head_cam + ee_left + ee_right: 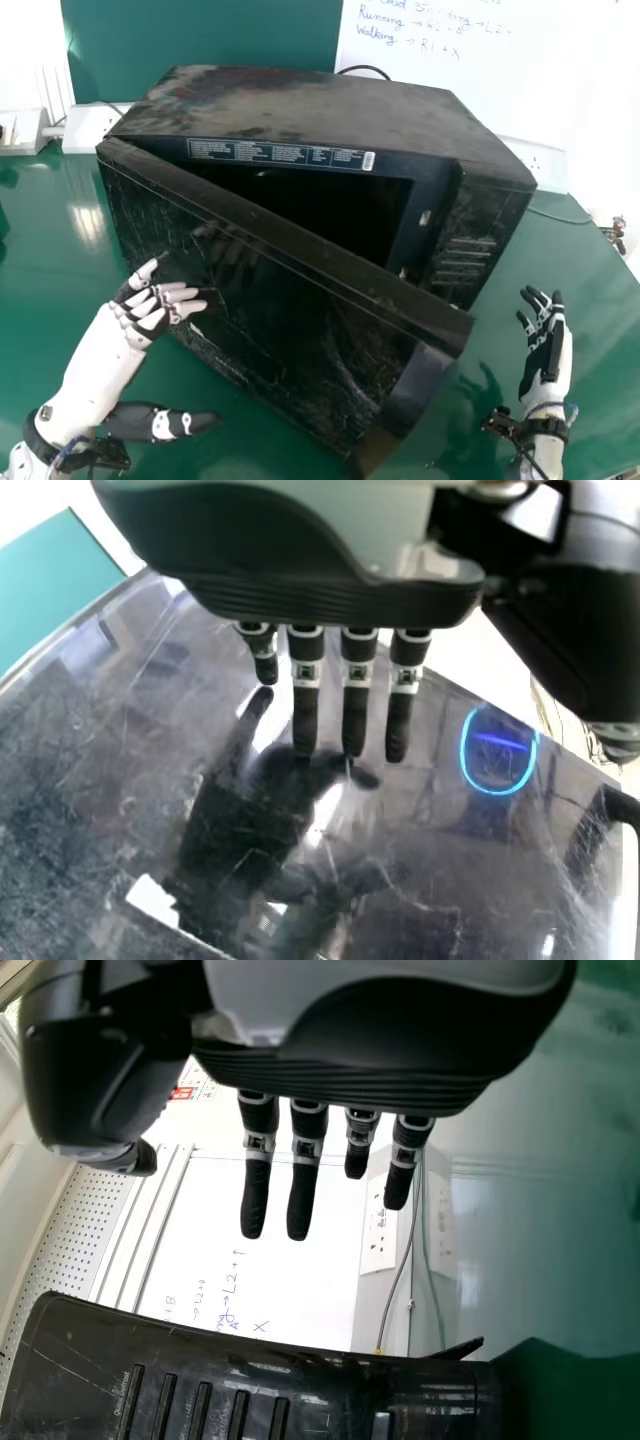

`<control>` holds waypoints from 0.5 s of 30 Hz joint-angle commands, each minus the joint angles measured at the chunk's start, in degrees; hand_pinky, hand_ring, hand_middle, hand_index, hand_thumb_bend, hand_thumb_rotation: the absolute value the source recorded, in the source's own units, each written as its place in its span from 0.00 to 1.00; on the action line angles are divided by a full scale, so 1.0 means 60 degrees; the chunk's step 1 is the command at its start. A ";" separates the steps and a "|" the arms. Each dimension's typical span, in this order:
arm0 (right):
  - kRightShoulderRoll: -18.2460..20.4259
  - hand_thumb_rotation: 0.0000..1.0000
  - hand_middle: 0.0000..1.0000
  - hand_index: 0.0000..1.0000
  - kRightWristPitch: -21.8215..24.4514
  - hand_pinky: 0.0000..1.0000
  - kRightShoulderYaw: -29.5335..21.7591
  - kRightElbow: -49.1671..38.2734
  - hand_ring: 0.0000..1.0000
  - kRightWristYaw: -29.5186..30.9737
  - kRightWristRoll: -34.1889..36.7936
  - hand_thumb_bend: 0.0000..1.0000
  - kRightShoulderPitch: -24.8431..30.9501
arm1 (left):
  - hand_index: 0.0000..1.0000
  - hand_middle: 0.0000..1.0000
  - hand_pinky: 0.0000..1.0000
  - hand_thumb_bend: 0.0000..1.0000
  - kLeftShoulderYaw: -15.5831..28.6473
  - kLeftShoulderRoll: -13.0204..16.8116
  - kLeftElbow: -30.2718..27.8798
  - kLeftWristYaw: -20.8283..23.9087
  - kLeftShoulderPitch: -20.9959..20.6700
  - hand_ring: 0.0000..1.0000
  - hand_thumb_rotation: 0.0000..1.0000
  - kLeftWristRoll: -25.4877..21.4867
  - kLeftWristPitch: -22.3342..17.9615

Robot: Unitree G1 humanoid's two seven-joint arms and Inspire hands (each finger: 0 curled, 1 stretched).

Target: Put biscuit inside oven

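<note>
My head view has the oven (300, 108) on the counter (45, 270), my left robot hand (128, 328) near its ajar door (290, 310), my right robot hand (545, 358) well apart, both loosely open; my left wrist view adds a glowing blue loop (463, 748) on the door

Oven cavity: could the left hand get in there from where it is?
Probably not directly: the left hand is at the outer face of the part-open door, which stands between it and the cavity.
</note>
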 commanded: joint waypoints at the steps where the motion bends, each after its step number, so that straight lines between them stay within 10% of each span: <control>1: 0.0023 0.55 0.76 0.70 -0.0069 0.87 0.0003 0.0028 0.79 -0.0028 -0.0002 0.64 -0.0045 | 0.77 0.82 0.65 0.93 -0.0261 0.0242 -0.0183 0.0117 0.0097 0.78 0.86 -0.0048 0.0198; 15: 0.0077 0.54 0.76 0.70 -0.0048 0.86 0.0000 -0.0026 0.78 -0.0090 0.0062 0.63 -0.0023 | 0.76 0.83 0.63 0.97 -0.1097 0.1183 -0.0102 0.1272 -0.0327 0.78 0.76 0.1099 0.1165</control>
